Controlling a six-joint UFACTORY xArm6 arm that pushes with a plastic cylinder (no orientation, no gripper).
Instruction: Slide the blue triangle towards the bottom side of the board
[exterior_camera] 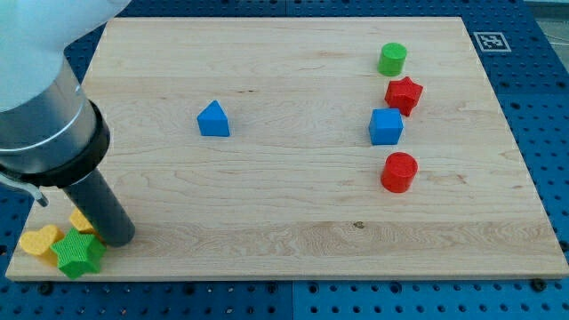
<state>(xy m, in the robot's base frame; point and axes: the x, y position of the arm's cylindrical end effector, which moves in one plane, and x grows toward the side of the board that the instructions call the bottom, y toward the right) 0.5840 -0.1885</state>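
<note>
The blue triangle (213,119) lies on the wooden board (293,231), left of the middle and in the upper half. My tip (118,238) is at the view's bottom left, well below and to the left of the blue triangle, apart from it. The rod rises from there toward the top left under a large grey arm body. The tip stands right next to a green star (77,255) and a yellow block (83,219) that the rod partly hides.
A yellow heart (40,241) lies at the bottom left corner beside the green star. At the view's right, top to bottom: a green cylinder (392,59), a red star (404,94), a blue cube (386,126), a red cylinder (398,172).
</note>
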